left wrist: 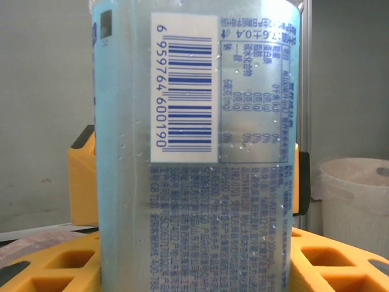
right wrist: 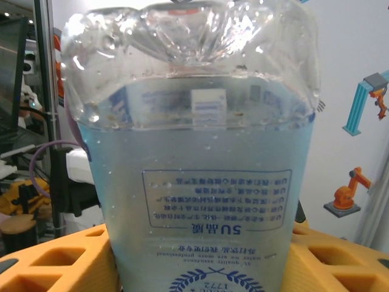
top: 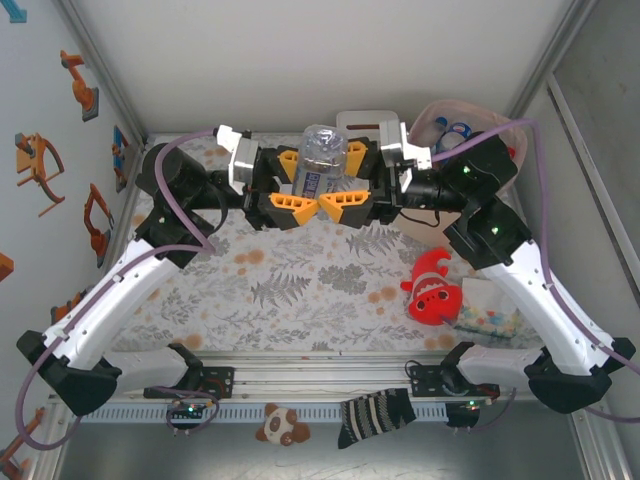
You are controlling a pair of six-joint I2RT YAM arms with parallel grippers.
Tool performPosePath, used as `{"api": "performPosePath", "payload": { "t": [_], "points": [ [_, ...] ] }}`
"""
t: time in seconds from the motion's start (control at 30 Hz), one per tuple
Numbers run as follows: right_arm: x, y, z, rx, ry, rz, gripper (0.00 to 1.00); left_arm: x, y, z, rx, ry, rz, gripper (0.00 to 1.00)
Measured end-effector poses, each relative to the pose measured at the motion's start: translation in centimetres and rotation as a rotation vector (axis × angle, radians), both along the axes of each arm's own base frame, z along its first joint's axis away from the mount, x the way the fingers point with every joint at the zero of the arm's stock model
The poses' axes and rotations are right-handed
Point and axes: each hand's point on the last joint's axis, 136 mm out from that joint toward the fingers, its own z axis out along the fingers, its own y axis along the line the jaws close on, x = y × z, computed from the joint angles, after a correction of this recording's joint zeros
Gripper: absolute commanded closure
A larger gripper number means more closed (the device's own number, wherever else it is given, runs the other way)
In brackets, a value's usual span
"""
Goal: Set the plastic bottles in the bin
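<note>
- Two tools are met over the middle of the far part of the desk (top: 300, 290), with one plastic bottle between them.
- The left tool (top: 293, 188) is closed on the bottle (top: 322, 160). In the left wrist view its orange fingers (left wrist: 61, 267) are seen at either side of the label, and their rear parts are cut off by the lower edge.
- The bottle is clear with a pale blue label and is held up off the desk, to the left of the bin. Its ribbed base is turned upward, and its other end is cut off in both wrist views.
- The right tool (top: 350, 183) is set around the same bottle. Its orange fingers (right wrist: 340, 261) lie close against both sides, but whether they press on it cannot be told.
- One bin (top: 428, 110) is seen at the far right corner, partly covered by the right arm. More bottles lie inside it; two blue caps can be made out, and the full count cannot be told.
- One red plush fish (top: 432, 290) lies on the desk nearer the right arm's base.
</note>
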Motion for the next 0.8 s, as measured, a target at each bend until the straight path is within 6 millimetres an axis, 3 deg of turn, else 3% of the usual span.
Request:
{"api": "performPosePath", "payload": {
  "t": [0.2, 0.47, 0.8],
  "points": [
    [0.1, 0.1, 0.0, 0.002, -0.002, -0.005, 0.50, 0.2, 0.1, -0.1, -0.005, -0.002, 0.023, 0.38],
    [0.5, 0.1, 0.1, 0.007, -0.002, -0.034, 0.51, 0.6, 0.2, -0.5, -0.010, 0.004, 0.068, 0.21],
    [3.3, -1.0, -0.4, -0.050, 0.058, -0.262, 0.53, 1.7, 1.4, -0.4, -0.026, -0.010, 0.212, 0.16]
  ]
}}
